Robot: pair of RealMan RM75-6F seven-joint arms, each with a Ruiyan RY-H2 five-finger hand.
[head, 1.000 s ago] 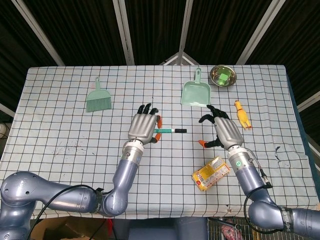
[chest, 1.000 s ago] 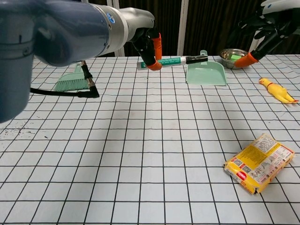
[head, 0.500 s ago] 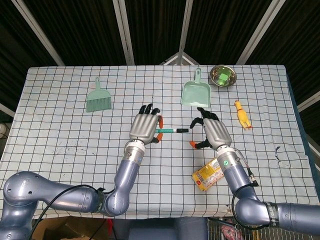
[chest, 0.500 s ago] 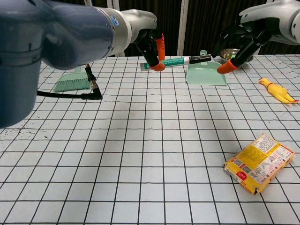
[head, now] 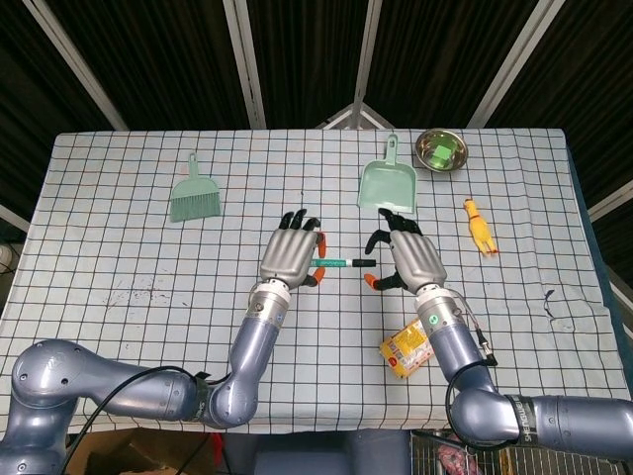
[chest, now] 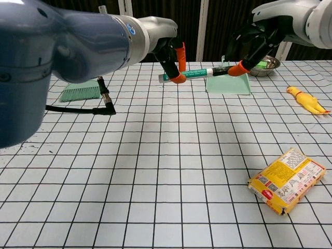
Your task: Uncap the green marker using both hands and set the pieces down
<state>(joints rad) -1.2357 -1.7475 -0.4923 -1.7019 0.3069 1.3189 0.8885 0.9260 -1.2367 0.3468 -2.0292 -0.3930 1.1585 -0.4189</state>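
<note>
One steel bowl (head: 441,150) at the desk's (head: 119,247) far right edge holding something green, left hand (head: 291,253) gripping marker (head: 339,262) mid-desk in the air, right hand (head: 404,259) fingers spread at its black cap (chest: 221,70), grip unclear

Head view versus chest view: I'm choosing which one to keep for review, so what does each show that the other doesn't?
Only the head view shows the whole table from above, with both forearms and the backs of both hands.

Only the chest view shows, side-on, the marker held clear above the table, and the right hand with its orange thumb tip at the black cap.

Both show the left hand holding the marker, the dustpan, brush, bowl, rubber chicken and yellow packet.
</note>
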